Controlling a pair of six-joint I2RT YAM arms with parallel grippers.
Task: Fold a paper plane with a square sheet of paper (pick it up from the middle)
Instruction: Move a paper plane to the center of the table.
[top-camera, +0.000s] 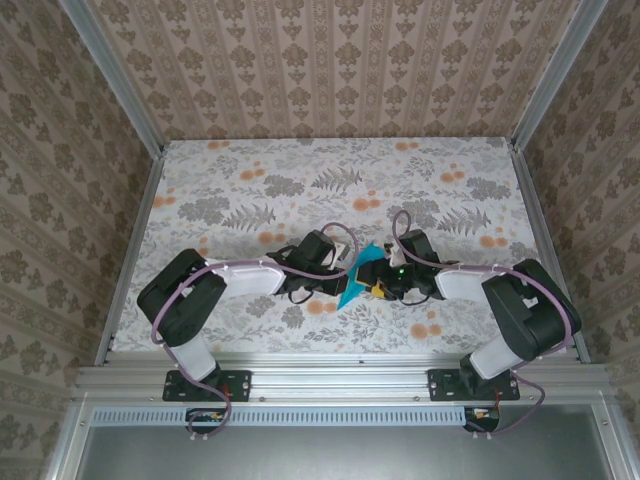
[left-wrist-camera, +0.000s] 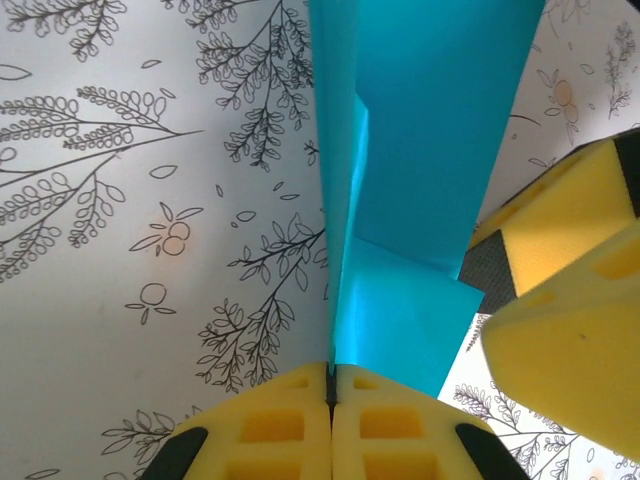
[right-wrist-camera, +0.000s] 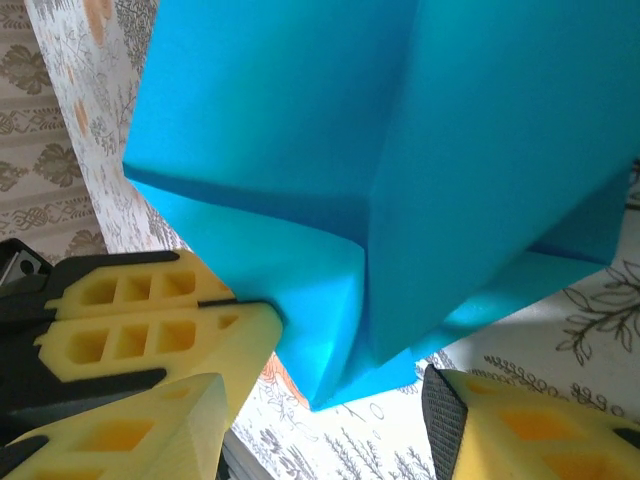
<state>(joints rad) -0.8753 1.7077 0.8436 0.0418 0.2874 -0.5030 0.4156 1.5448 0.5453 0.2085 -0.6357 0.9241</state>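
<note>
The square sheet of paper (top-camera: 352, 291), teal-blue and creased into angular flaps, hangs above the table between the two arms. My left gripper (left-wrist-camera: 333, 378) is shut on the lower edge of the paper (left-wrist-camera: 420, 170), its yellow pads pressed together on the fold. In the right wrist view the folded paper (right-wrist-camera: 380, 150) spreads wide, with its lower corner hanging between the fingers of my right gripper (right-wrist-camera: 325, 388). Those jaws stand apart on either side of that corner and do not touch it. Seen from above, the left gripper (top-camera: 343, 272) and right gripper (top-camera: 380, 286) meet at the paper.
The floral-patterned table (top-camera: 250, 190) lies beneath, enclosed by wallpapered walls and an aluminium frame (top-camera: 340, 378) at the near edge. My right gripper's yellow fingers (left-wrist-camera: 575, 320) crowd close beside the left gripper. Open tabletop stretches behind and to both sides.
</note>
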